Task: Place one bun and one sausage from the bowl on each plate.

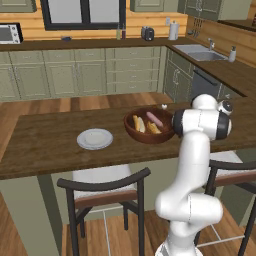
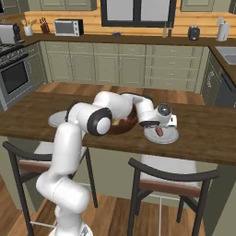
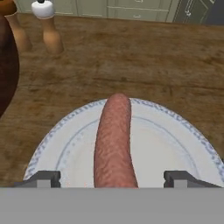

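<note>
Sausage point(image 3: 113, 144) lies lengthwise between the spread pincer point(image 3: 113, 178) fingertips, over the right plate point(image 3: 175, 144); grip released, apparently.

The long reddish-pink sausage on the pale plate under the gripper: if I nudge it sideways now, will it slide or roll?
The long reddish-pink sausage looks round, so it would probably roll rather than slide. The pale grey-white plate has only a slightly raised rim, which may not stop it. Lying between the open gripper fingers, it seems fairly stiff, holding a nearly straight line.
</note>
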